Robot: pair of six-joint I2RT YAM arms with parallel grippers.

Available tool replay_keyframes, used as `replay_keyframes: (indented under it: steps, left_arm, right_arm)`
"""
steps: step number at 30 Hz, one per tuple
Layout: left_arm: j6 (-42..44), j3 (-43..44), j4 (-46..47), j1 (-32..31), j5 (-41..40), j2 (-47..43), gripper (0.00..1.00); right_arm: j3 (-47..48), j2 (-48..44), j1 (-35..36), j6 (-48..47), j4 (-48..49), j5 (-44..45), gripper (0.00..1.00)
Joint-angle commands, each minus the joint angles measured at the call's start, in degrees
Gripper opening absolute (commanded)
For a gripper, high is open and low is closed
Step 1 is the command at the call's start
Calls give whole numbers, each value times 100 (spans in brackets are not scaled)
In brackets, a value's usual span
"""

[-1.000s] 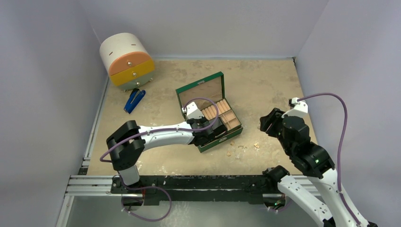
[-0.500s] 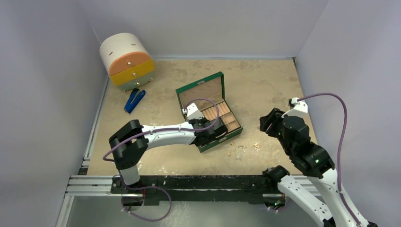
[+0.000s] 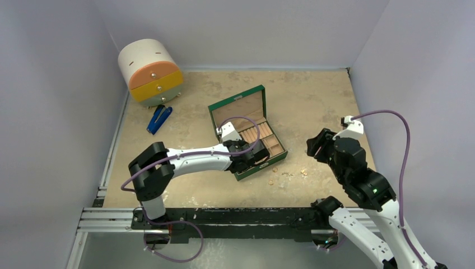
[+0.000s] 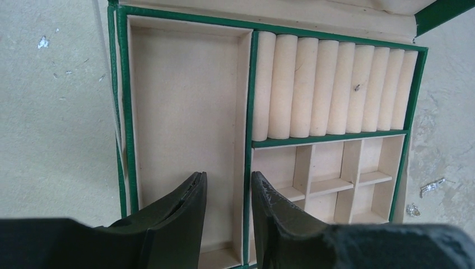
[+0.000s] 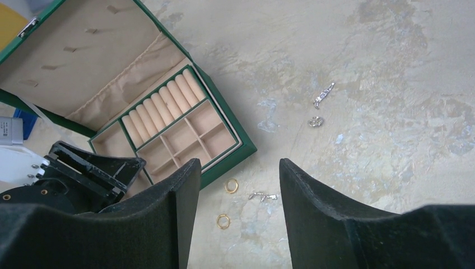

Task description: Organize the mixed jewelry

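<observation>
The left fingers sit a narrow gap apart, empty, over the green box, probably steadying it. The right fingers hang partly open and empty above the jewelry, poised to pick: tiny gold rings and glinting silver pieces, loose on the counter just beside the box.

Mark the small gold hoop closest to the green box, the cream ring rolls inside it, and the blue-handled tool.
Small gold hoop [image 5: 231, 185]: right wrist view, centre of the hoop.
Cream ring rolls [image 4: 330, 89]: left wrist view, middle of the row.
Blue-handled tool [image 3: 159, 119]: top external view, on its handles.
</observation>
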Motion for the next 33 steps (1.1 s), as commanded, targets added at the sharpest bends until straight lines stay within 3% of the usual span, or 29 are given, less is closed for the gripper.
replay_keyframes:
  steps: [1,8,16,23,29,33]
  left_arm:
    - [399,276,-47,-15,-118,-410,35]
    - [1153,247,147,-15,-460,-947,37]
    - [2633,-317,870,-15,-1111,-2259,41]
    - [3634,-381,629,-7,-1725,-3194,46]
    - [4809,-374,768,-7,-1484,-3843,46]
    - [5531,-116,611,-7,-1121,-4025,47]
  right_arm:
    - [-6,-17,-10,-2,194,-155,57]
    - [-48,205,-15,-192,464,-533,57]
    - [-287,772,-9,-718,1280,-1950,56]
    - [-414,1565,-15,-962,1954,-3082,55]
    - [-506,2227,-7,-1107,2595,-3866,53]
    - [-484,2656,74,-1140,2845,-3940,52]
